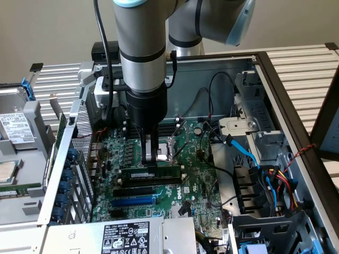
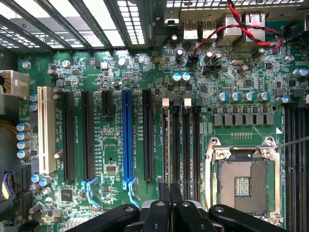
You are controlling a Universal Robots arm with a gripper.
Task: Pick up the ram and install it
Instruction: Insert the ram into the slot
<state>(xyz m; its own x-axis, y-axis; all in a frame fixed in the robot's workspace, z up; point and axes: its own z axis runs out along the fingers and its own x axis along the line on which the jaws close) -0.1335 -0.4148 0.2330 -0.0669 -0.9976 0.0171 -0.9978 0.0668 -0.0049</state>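
In the exterior view, your claw hangs straight down over the motherboard, its fingers drawn almost together. Directly beneath its tips the ram stands on edge along a memory slot, with its top edge at or just under the fingertips. You cannot tell whether they pinch it or only rest on it. The open CPU socket sits just behind the claw.

In the wrist view, the fingers reach out close together over the black memory slots, with the CPU socket just beside them.

Your risk, as I judge it, is this. If the stick is not square in its slot, downward force could flex the board or seat one end alone. A sideways slip could drive the tips into the socket's contacts.
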